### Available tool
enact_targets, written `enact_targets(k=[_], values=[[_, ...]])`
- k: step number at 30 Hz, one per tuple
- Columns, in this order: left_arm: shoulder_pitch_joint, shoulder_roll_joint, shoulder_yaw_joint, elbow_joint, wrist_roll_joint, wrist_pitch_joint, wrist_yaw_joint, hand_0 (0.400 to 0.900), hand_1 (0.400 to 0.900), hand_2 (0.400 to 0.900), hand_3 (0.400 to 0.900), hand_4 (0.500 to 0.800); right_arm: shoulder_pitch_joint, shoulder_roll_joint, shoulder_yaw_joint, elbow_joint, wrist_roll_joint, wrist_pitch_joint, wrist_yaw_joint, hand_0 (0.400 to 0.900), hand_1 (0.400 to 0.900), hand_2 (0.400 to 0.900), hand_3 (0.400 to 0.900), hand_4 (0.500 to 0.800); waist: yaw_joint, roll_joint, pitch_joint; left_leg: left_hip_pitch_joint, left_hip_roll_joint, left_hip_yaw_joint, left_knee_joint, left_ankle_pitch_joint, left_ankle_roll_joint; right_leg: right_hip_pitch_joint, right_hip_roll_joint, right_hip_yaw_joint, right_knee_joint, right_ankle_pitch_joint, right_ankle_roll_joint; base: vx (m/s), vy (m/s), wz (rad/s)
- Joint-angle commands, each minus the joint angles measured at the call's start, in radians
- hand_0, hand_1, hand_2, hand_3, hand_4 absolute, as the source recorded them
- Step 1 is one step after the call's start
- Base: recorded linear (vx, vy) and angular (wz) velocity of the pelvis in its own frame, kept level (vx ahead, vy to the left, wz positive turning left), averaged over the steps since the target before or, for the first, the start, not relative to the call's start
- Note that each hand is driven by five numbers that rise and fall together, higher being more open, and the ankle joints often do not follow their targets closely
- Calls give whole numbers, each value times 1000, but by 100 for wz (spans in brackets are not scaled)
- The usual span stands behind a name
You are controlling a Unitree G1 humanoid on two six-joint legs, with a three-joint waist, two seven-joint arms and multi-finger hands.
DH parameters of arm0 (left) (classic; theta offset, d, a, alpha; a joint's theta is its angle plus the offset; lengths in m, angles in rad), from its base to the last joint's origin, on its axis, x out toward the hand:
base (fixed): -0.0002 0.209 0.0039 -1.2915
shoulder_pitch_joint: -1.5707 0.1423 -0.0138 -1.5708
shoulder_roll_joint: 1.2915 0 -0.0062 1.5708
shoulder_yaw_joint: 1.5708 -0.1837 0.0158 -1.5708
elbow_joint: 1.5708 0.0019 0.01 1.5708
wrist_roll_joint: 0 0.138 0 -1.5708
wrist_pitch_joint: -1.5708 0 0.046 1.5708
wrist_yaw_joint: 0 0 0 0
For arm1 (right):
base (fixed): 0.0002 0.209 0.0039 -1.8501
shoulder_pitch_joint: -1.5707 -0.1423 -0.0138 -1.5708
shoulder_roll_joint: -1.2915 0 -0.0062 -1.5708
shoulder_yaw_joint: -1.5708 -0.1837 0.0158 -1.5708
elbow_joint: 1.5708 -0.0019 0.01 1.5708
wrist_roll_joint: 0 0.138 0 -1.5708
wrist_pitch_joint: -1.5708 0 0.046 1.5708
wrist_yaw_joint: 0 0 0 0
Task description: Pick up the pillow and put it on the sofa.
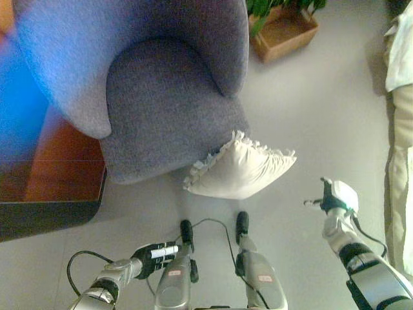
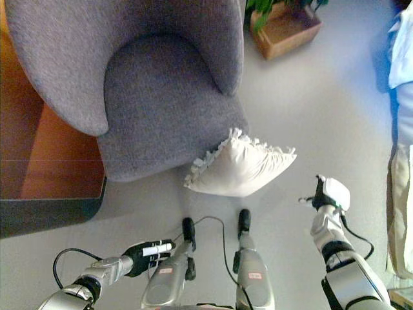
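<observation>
The sofa (image 2: 161, 97) is matt, rough grey cloth; against its front, the pillow (image 2: 242, 169) is smooth cream cloth with frilled edges.

Both eye views look steeply down from the robot's head at the floor (image 1: 310, 116). They share nearly everything: the grey sofa (image 1: 161, 97) at upper left, the pillow (image 2: 242, 168) at centre, near.

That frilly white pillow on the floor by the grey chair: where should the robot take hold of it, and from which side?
Probably the pillow is best taken at its frilled right corner, which sticks out free over the floor. The right hand hangs just to the right of it, so coming from the right looks shortest. The pillow's left edge leans against the armchair, leaving less room there.
</observation>
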Motion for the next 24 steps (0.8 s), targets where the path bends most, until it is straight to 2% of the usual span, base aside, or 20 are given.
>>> enact_targets(k=[1,8,24], values=[[12,-35,-85,51,-31,40,3,900,900,900,900,800,-110,-151,49,-41,37,-9,3,900,900,900,900,800,15,-5,14,-106,-40,-73,43,-37,44,-75,31,-9,166,-134,33,-52,70,1],[-5,-57,-109,29,-83,42,17,900,900,900,900,800,-224,-212,83,-105,81,-6,111,900,900,900,900,800,20,21,32,-194,-52,-84,95,-32,40,-171,14,-34,249,-164,29,-27,68,5],[-31,-75,-149,-8,-166,58,12,900,900,900,900,800,-477,-267,192,-228,30,54,201,900,900,900,900,800,28,86,73,-331,-72,-87,151,-17,33,-325,-12,-37,341,-187,26,-9,67,7]])
